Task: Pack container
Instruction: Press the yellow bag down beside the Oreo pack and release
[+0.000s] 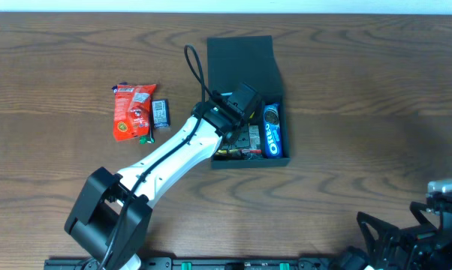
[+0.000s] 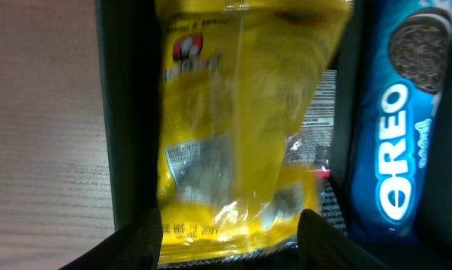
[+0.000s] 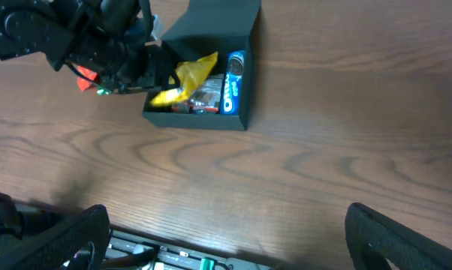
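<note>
The container [image 1: 241, 60] is a dark box lying mid-table, its flap lid folded back toward the far side. A blue Oreo pack [image 1: 272, 131] lies along its right wall, with other small packets beside it. My left gripper [image 2: 230, 244] hangs over the box's left half. Its jaws stand apart, and a blurred yellow packet [image 2: 233, 135] fills the gap between them. From the right wrist view that yellow packet [image 3: 188, 75] sticks out over the box [image 3: 211, 120]. My right gripper [image 3: 226, 240] is open and empty above the table's near edge, far from the box.
A red snack packet [image 1: 132, 111] and a small dark-blue packet [image 1: 160, 112] lie on the wood left of the box. The left arm [image 1: 166, 154] crosses from the near-left base to the box. The right arm [image 1: 429, 225] sits at the near right corner.
</note>
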Controlling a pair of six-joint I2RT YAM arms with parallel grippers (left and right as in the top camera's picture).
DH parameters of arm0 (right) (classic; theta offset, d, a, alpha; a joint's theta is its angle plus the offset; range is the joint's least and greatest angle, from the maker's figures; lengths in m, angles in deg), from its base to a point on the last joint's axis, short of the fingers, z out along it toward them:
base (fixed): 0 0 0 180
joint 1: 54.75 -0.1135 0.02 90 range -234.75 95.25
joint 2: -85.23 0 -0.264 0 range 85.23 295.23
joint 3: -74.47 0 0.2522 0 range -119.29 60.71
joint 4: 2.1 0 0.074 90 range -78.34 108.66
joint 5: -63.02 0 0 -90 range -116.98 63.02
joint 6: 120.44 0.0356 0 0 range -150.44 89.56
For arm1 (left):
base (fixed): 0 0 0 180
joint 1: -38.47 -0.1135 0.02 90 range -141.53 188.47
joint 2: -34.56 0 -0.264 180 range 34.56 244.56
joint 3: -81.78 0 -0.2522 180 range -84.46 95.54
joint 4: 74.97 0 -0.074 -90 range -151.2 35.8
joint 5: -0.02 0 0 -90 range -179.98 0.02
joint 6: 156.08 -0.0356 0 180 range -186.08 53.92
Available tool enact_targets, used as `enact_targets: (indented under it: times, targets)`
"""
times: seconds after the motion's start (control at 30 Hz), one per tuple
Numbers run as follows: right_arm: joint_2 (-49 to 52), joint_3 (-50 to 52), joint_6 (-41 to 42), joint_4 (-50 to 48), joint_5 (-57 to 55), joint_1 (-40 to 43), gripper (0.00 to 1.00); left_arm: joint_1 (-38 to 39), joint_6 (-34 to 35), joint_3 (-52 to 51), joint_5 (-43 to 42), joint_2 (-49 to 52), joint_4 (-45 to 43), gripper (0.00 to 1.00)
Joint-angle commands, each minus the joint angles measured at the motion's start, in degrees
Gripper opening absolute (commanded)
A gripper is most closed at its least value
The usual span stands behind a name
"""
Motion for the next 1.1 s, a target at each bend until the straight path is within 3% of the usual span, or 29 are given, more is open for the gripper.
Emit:
enact_targets:
  times: [0.0, 0.17, 0.23, 0.27, 0.3, 0.37, 0.4, 0.77, 1.07]
  targets:
    - [-0.3, 0.0, 0.8, 0.2, 0.1, 0.5, 0.99, 0.2, -2.7, 4.5, 0.2, 0.6, 2.1, 0.59]
    - [-0.3, 0.0, 0.8, 0.2, 0.3, 0.5, 0.99, 0.2, -3.0, 7.5, 0.5, 0.6, 2.9, 0.59]
    - [-0.3, 0.0, 0.8, 0.2, 0.5, 0.5, 0.99, 0.2, -2.8, 7.4, 0.6, 0.6, 2.6, 0.55]
    - [-0.3, 0.0, 0.8, 0.2, 0.6, 0.5, 0.99, 0.2, -2.9, 7.4, 0.7, 0.6, 2.4, 0.46]
    - [-0.3, 0.0, 0.7, 0.2, 0.6, 0.5, 0.99, 0.2, -2.9, 7.2, 0.9, 0.7, 2.3, 0.28]
    - [-0.3, 0.0, 0.8, 0.2, 0.6, 0.5, 0.99, 0.2, -2.9, 6.8, 2.1, 0.7, 1.9, 0.09]
    - [-0.3, 0.0, 0.8, 0.2, 0.6, 0.5, 0.99, 0.2, -2.9, 6.5, 2.6, 0.7, 1.7, 0.06]
    - [-0.3, 0.0, 0.7, 0.2, 1.1, 0.5, 0.99, 0.1, -2.9, 0.2, 3.4, 1.6, -4.0, 0.06]
    - [-0.3, 0.0, 1.2, 0.2, 1.7, 0.5, 0.99, 0.2, -3.1, -0.9, 1.7, 8.6, -6.2, 0.06]
